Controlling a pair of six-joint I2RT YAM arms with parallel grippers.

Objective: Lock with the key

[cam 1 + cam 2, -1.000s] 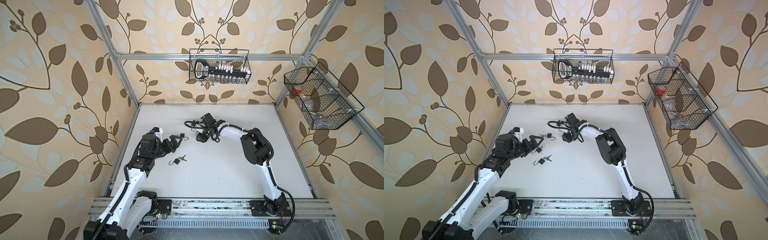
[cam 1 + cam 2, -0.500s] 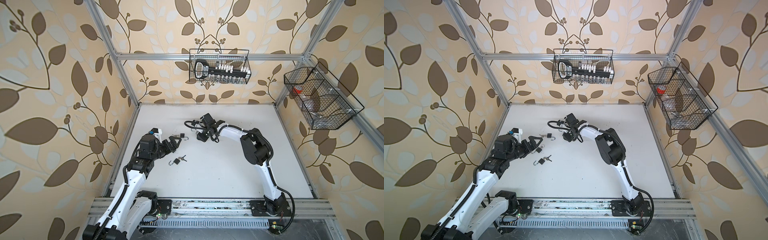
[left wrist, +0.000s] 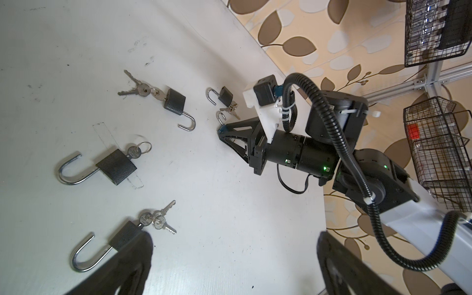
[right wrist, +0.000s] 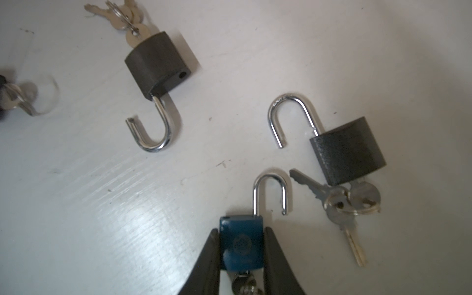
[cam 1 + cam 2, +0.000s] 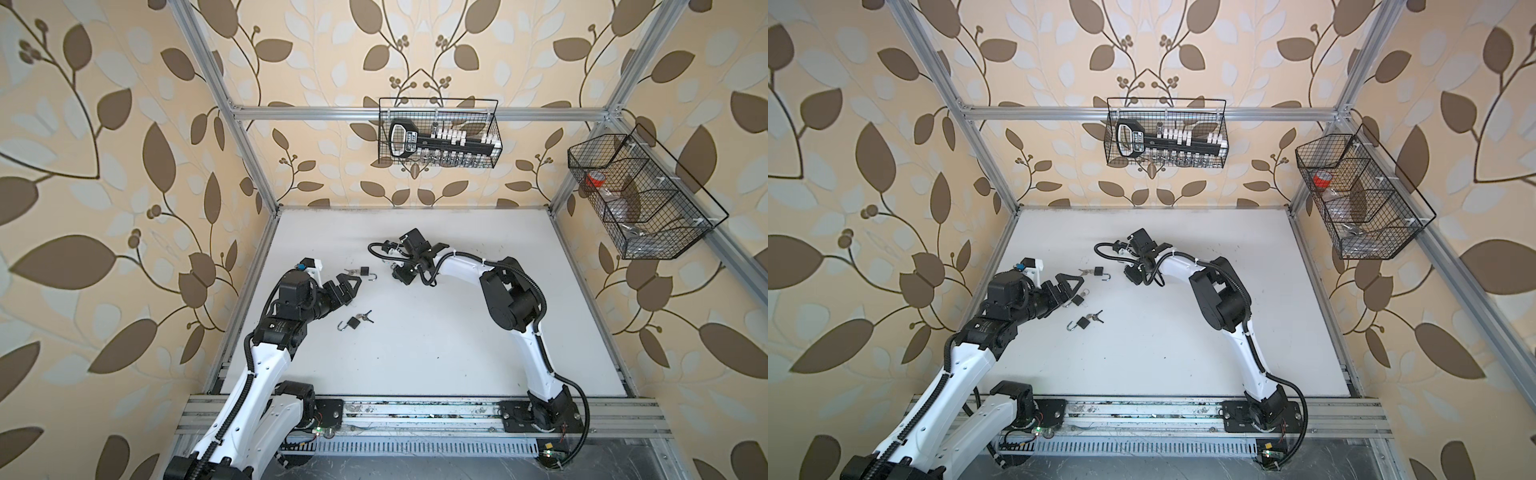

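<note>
Toward the far edge of the worktop (image 5: 457, 353), one blue padlock (image 4: 241, 237), shackle (image 4: 270, 178) open and key (image 4: 240, 281) seated, was clamped by its flanks in the right gripper (image 4: 241, 231), seemingly to steady it for locking; left gripper (image 5: 348, 286), jaws fully spread and empty, hovered near the left edge

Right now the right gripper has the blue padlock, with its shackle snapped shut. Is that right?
Not quite. The right gripper does have the blue padlock, but its shackle is open: the free end hangs clear of the body. The right wrist view shows it.
</note>
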